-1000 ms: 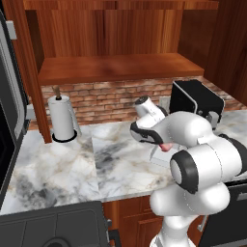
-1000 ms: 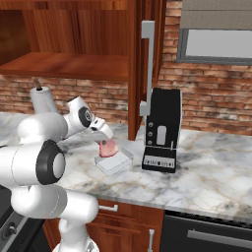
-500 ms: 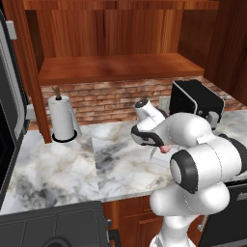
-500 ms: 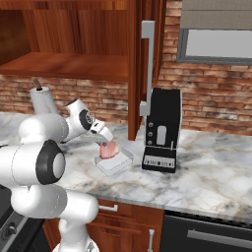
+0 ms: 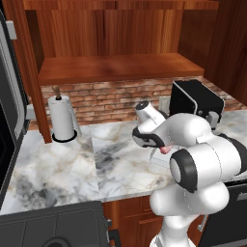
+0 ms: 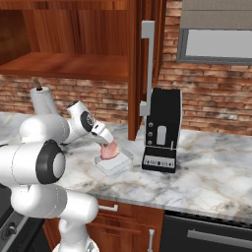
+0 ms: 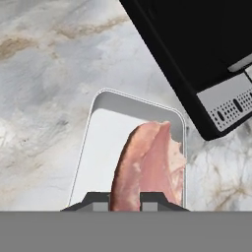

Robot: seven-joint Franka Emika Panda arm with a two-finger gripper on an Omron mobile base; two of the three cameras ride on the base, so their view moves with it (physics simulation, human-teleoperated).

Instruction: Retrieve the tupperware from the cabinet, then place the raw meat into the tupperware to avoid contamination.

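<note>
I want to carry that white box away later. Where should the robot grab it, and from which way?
Probably from above, the fingers pinching one thin upright wall of the tupperware, since it sits open on the counter. Best the rim away from the coffee machine, after the raw meat is dropped in.

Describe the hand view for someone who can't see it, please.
A pink slab of meat, pinched in the claw at the bottom, hangs over an open white tupperware on a grey marble counter. The corner of a black coffee machine fills the upper right beside the tupperware.
</note>
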